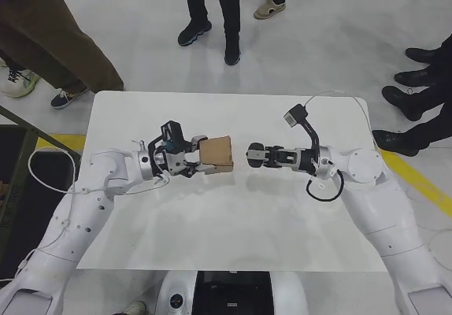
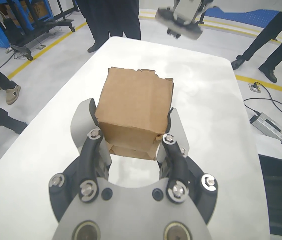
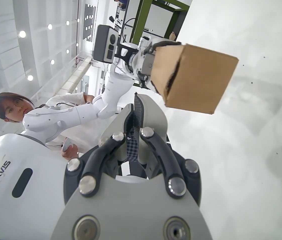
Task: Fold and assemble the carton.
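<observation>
A brown cardboard carton, folded into a box shape with a ragged far edge, is held above the white table. My left gripper is shut on the carton, one finger on each side wall near its end. My right gripper hangs a short gap to the carton's right, facing it, fingers shut together on nothing. It also appears in the left wrist view as the right gripper beyond the carton.
The white table's surface is bare around the carton. People's legs and shoes stand beyond the far edge and at both sides. A power brick and cable lie on the floor.
</observation>
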{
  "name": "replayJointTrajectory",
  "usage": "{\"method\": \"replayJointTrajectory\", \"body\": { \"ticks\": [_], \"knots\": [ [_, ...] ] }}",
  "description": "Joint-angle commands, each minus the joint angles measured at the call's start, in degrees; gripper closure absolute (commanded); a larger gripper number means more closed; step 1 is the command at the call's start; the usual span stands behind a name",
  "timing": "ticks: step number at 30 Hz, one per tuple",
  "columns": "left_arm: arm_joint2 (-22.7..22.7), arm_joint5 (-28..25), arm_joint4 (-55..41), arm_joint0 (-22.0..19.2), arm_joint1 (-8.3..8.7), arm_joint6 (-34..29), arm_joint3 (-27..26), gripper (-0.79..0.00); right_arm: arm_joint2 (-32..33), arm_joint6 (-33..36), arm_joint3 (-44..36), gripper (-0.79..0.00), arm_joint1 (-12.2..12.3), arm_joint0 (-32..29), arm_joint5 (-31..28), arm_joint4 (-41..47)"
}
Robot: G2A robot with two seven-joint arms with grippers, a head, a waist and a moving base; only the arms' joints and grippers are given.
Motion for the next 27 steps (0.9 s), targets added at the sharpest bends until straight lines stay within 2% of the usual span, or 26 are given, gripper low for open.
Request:
{"method": "replayJointTrajectory", "body": {
  "ticks": [1, 9, 14, 15, 16, 18, 23, 27],
  "knots": [
    [1.92, 0.60, 2.08, -0.97, -0.39, 0.48, 1.97, -0.326, 0.22, -0.28, -0.21, -0.006, 0.05, -0.33, -0.94, 0.13],
    [9.03, 3.52, 8.04, -7.12, -2.56, 5.18, 12.38, -0.342, 1.56, -0.50, -1.17, -0.046, 0.53, -2.18, -3.24, 0.15],
    [11.88, 4.26, 10.68, -9.79, -3.60, 8.75, 16.62, -0.360, 2.57, -0.89, -1.75, -0.068, 0.90, -3.19, -2.82, -0.29],
    [12.19, 4.29, 11.07, -10.15, -3.72, 9.41, 17.31, -0.385, 2.72, -0.91, -1.90, -0.071, 0.97, -3.32, -2.73, -0.36],
    [12.45, 4.29, 11.46, -10.44, -3.82, 9.94, 18.02, -0.471, 2.84, -0.97, -2.05, -0.080, 1.02, -3.43, -2.65, -0.46],
    [12.77, 4.10, 11.99, -10.87, -3.96, 10.82, 19.27, -0.785, 2.97, -1.11, -2.28, -0.092, 1.10, -3.60, -2.39, -0.49],
    [12.28, 2.47, 12.22, -10.90, -3.79, 12.73, 19.95, -0.785, 2.87, -1.63, -2.51, -0.105, 1.15, -3.44, -2.13, -0.72],
    [10.14, -0.60, 9.66, -9.79, -3.16, 14.42, 18.35, -0.785, 2.37, -2.28, -2.12, -0.117, 1.04, -2.88, -2.54, -0.91]
  ]
}}
